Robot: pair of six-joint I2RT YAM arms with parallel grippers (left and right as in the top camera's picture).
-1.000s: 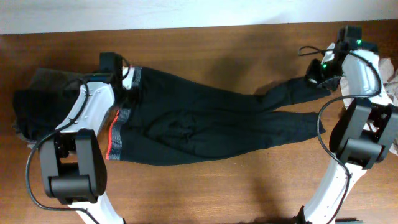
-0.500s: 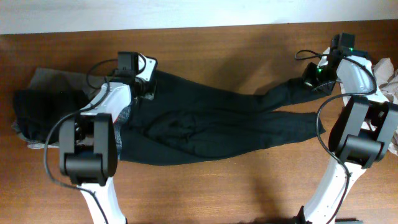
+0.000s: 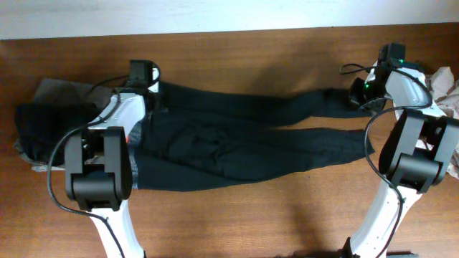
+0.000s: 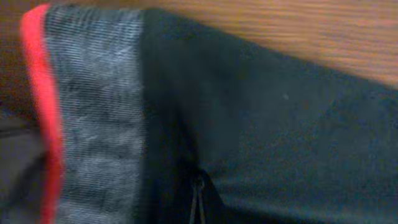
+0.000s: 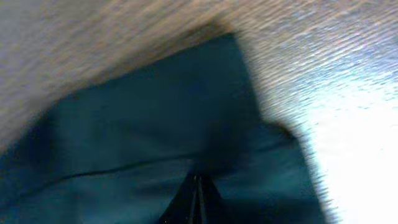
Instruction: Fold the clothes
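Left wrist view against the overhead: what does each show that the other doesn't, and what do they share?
Left wrist only: the grey waistband and its red-orange edge up close, with the left gripper pinched shut on the leggings.
Overhead only: the garment laid out full length across the table, the right gripper at an ankle end, and a heap of dark and grey clothes at the left.
Both: the leggings' black waist end lying on brown wood.

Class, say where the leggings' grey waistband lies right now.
The waistband is at the leggings' left end in the overhead view, under the left arm, beside the dark clothes pile.
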